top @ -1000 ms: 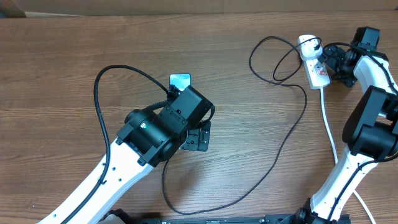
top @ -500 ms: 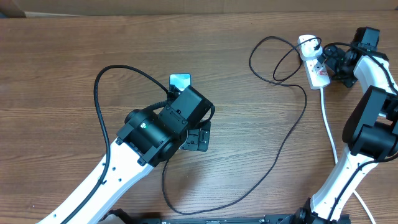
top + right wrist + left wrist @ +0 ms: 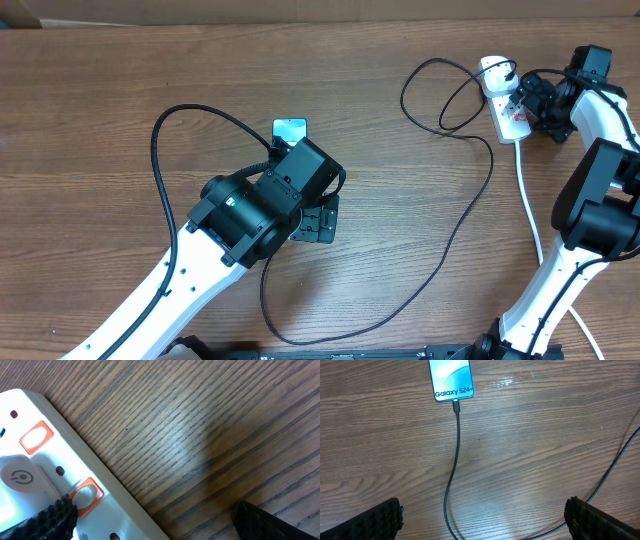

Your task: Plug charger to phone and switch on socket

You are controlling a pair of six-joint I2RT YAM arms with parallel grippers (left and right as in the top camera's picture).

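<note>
The phone [image 3: 451, 380] lies flat with its blue "Galaxy S24+" screen up. In the overhead view [image 3: 290, 129] my left arm partly covers it. The charger's connector tip [image 3: 456, 406] sits in the phone's bottom port. Its black cable [image 3: 454, 465] runs across the table [image 3: 470, 215] to a plug on the socket [image 3: 509, 108]. My left gripper [image 3: 482, 517] is open and empty, back from the phone and straddling the cable. My right gripper [image 3: 160, 520] is open at the socket [image 3: 30, 475]. One finger is over an orange switch [image 3: 85, 495], the other over bare wood.
The socket's thick white cord [image 3: 530, 200] runs down the right side beside my right arm. The black cable makes wide loops beside the socket and near the front edge [image 3: 330, 338]. A second orange switch [image 3: 36, 437] sits further along the strip.
</note>
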